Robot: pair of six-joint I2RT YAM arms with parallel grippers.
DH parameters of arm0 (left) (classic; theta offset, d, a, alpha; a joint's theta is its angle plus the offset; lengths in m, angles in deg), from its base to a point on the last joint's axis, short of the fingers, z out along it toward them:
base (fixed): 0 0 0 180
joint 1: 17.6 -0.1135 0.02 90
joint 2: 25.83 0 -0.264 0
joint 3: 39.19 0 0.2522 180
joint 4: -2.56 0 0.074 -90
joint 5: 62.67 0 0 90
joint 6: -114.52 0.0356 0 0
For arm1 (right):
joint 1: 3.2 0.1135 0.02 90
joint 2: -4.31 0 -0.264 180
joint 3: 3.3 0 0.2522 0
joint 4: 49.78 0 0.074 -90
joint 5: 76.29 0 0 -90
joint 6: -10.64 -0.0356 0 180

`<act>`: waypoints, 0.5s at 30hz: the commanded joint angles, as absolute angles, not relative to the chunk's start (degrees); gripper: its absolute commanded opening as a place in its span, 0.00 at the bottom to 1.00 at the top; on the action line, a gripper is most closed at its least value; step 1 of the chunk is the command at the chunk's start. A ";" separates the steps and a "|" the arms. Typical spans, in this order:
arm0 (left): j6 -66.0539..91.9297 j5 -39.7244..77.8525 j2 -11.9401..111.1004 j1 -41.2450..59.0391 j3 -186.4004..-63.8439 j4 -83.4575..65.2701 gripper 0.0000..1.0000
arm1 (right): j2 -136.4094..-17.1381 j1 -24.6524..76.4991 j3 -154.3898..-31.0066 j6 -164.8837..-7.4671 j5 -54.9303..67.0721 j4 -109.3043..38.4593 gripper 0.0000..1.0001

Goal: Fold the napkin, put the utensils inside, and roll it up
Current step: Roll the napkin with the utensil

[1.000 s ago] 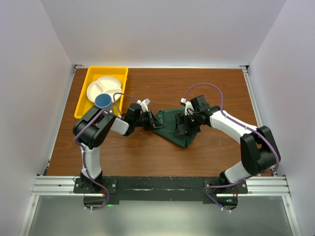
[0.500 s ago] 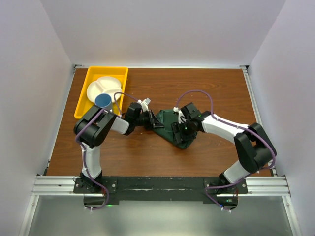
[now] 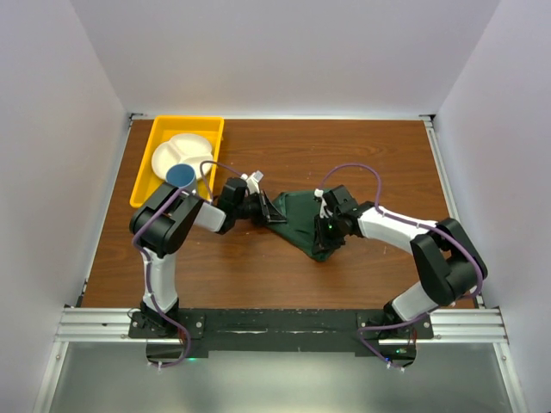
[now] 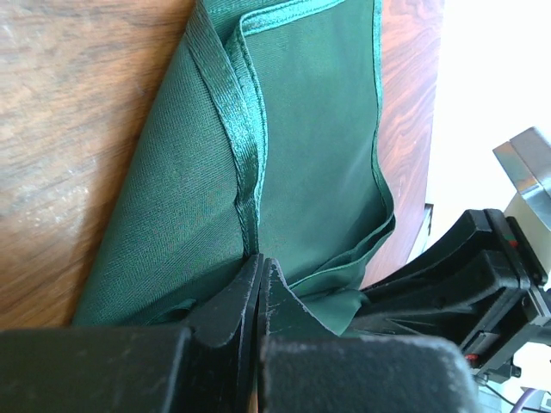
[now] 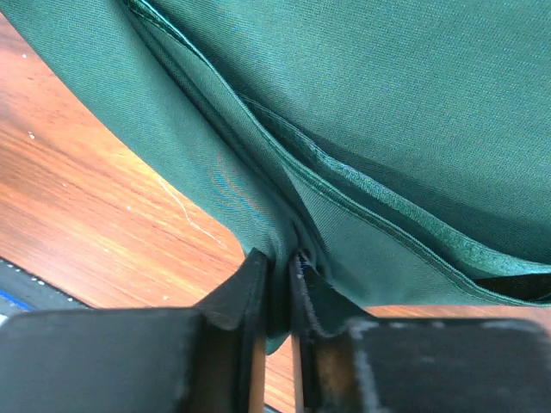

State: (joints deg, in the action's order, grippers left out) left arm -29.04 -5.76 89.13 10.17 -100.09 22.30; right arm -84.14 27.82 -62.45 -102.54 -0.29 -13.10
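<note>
The dark green napkin (image 3: 297,215) lies bunched into a rough triangle in the middle of the brown table (image 3: 362,155). My left gripper (image 3: 269,212) is at the napkin's left corner. In the left wrist view this gripper (image 4: 260,262) is shut, with the shiny hem of the napkin (image 4: 310,129) running into its tips. My right gripper (image 3: 325,231) is at the napkin's near right edge. In the right wrist view that gripper (image 5: 277,258) is shut on a fold of the napkin (image 5: 387,103). The utensils are out of view.
A yellow tray (image 3: 146,185) stands at the back left, holding a white divided plate (image 3: 185,148) and a blue cup (image 3: 181,176) close to the left arm's elbow. The right arm's black wrist (image 4: 482,284) shows beyond the napkin in the left wrist view.
My right gripper has dropped from over the napkin to its near right edge and closed on the cloth. The napkin looks a little narrower. The left gripper has stayed put.
</note>
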 commanded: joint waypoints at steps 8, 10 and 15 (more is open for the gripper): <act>-22.42 0.87 94.94 8.68 -99.36 2.34 0.00 | -84.64 29.40 -71.89 -93.61 4.90 1.06 0.55; -22.50 0.52 94.76 8.68 -99.71 1.38 0.00 | -84.81 32.03 -76.64 -89.67 6.50 3.00 0.63; -22.42 0.08 94.32 8.68 -100.50 -0.82 0.00 | -89.19 36.25 -82.53 -82.89 8.88 -0.76 0.72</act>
State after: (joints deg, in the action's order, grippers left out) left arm -28.76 -8.07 89.59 9.45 -103.15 16.42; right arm -85.93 33.59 -77.95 -91.11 5.33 -0.29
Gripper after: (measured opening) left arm 0.013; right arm 0.691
